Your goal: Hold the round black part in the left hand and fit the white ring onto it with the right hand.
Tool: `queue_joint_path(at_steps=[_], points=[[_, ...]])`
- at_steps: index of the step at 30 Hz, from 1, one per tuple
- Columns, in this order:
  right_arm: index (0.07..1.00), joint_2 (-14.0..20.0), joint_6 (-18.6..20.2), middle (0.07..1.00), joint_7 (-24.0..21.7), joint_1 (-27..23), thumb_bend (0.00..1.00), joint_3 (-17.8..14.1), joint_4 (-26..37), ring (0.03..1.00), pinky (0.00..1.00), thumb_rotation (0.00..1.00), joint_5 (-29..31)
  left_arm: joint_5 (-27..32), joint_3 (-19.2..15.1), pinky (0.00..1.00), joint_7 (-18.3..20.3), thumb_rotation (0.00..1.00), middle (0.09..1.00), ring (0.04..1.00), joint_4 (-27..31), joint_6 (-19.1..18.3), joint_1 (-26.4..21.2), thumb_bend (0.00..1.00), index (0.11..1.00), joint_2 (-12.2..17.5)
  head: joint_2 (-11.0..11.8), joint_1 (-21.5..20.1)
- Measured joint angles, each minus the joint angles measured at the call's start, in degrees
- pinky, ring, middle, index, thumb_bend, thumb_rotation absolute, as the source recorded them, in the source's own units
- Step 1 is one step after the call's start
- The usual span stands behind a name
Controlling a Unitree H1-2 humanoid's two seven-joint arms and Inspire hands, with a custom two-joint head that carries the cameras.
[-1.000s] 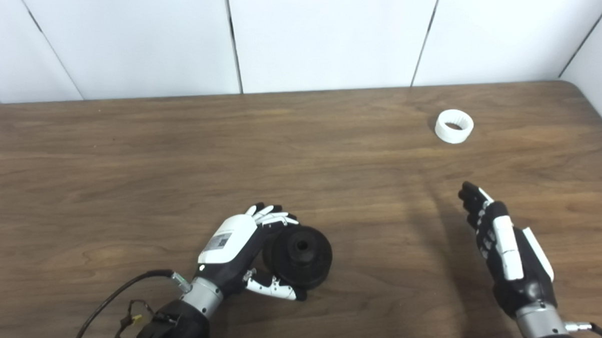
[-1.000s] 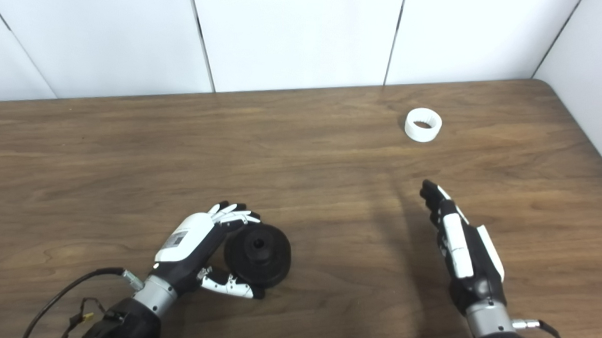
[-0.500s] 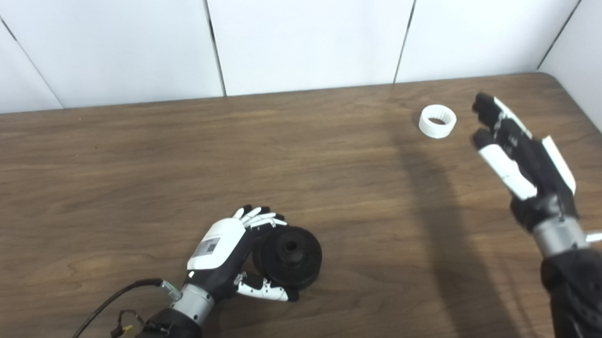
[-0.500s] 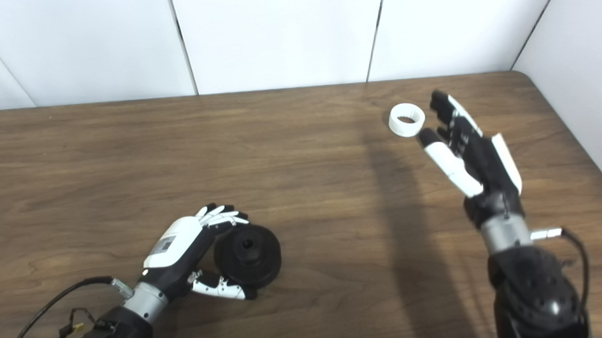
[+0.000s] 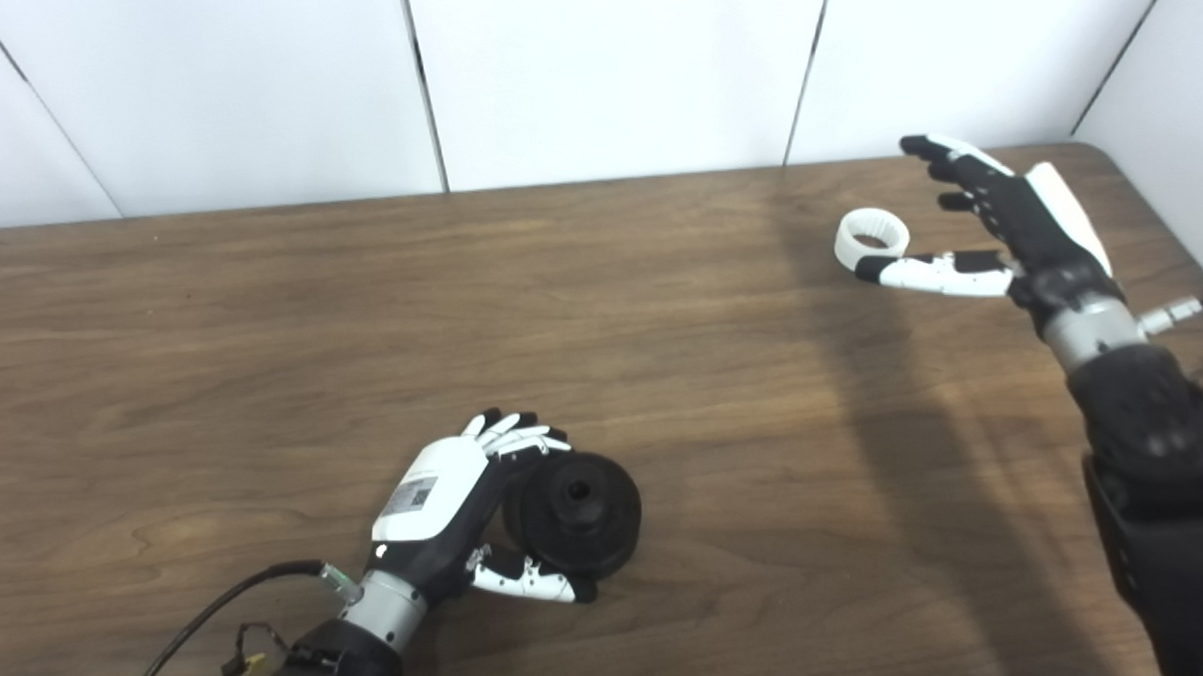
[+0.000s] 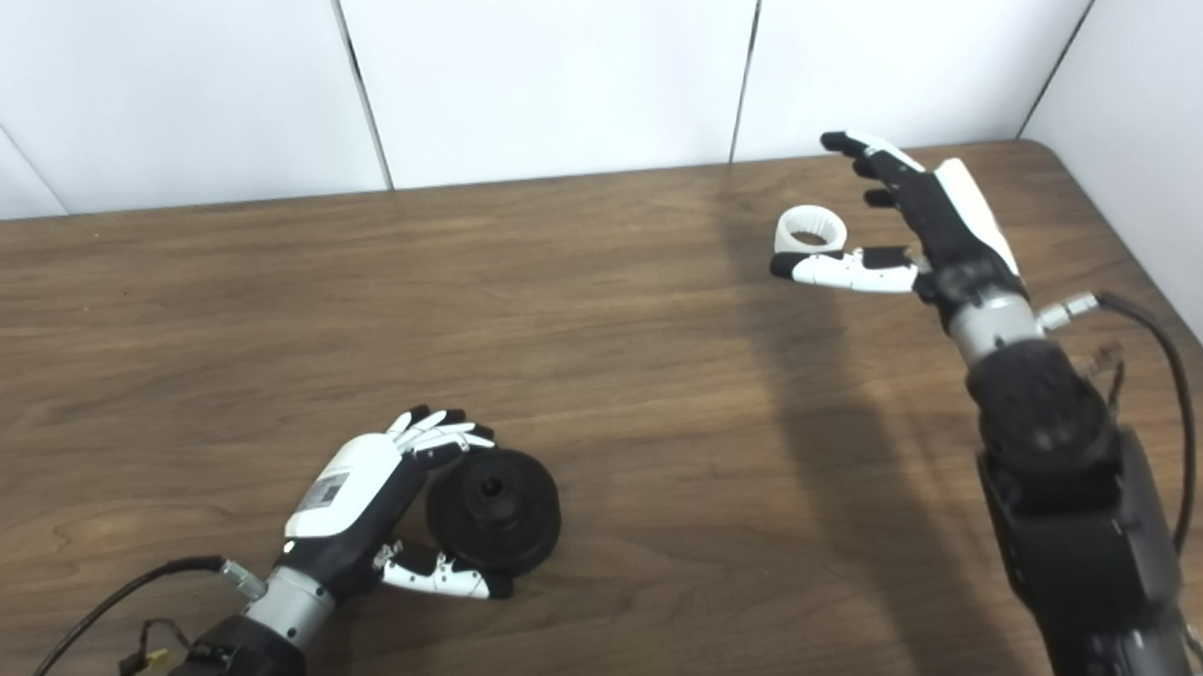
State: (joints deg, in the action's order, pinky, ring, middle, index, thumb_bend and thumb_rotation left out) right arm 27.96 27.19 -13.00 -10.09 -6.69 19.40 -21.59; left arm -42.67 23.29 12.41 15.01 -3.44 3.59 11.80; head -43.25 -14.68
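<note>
The round black part (image 5: 577, 512) lies on the wooden table (image 5: 263, 296) near the front, hub hole facing up. My left hand (image 5: 446, 498) wraps it from the left: fingers curl over its far rim, and the thumb lies along its near rim. The white ring (image 5: 871, 237) sits flat on the table at the far right. My right hand (image 5: 1006, 227) hovers open just right of the ring. Its thumb reaches along the ring's near side, its fingers stretch out behind the ring, and it holds nothing.
White wall panels (image 5: 611, 68) close off the table's far edge and turn in at the right corner (image 5: 1161, 87). A black cable (image 5: 222, 605) trails from my left wrist at the front left. The table's rounded far-right corner (image 5: 1098, 155) lies just beyond my right hand.
My right hand has travelled from the near right to the ring and turned, thumb now in front of it. The left hand and black part stay as they were. The camera shifted a little.
</note>
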Motion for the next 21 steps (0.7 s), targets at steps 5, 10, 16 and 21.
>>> queue_joint_path(at_steps=[5, 10, 16, 21], points=[[0.844, 1.7, 0.0, 0.900, -2.1, -3.5, 0.88, 3.2, -6.6, 0.916, 0.87, 0.25, -6.3, -0.1, 0.2, 0.99, -0.1, 0.06, 0.853, 0.931, 0.0, 0.0, 0.0, 0.52, 0.488, 0.1, 0.9, 0.2], [0.839, 2.2, 0.0, 0.903, -2.6, -5.3, 0.89, 5.6, -11.8, 0.920, 0.85, 0.25, -8.4, 0.1, 0.2, 1.00, -0.4, 0.06, 0.854, 0.938, 0.0, 0.1, 0.1, 0.52, 0.488, 0.2, 1.5, 0.2], [0.832, 1.7, -0.1, 0.882, -1.4, -9.6, 0.88, 6.9, -19.2, 0.892, 0.83, 0.24, -8.9, 0.0, 0.2, 1.00, -1.1, 0.06, 0.855, 0.940, -0.1, 0.9, 0.5, 0.52, 0.488, 0.5, 1.8, 0.0], [0.855, 1.7, -0.2, 0.905, -0.4, -12.0, 0.87, 9.4, -23.0, 0.931, 0.85, 0.27, -9.6, 0.1, 0.2, 1.00, -1.3, 0.06, 0.850, 0.934, -0.2, 1.2, 0.6, 0.52, 0.488, 0.5, 1.9, -0.3]])
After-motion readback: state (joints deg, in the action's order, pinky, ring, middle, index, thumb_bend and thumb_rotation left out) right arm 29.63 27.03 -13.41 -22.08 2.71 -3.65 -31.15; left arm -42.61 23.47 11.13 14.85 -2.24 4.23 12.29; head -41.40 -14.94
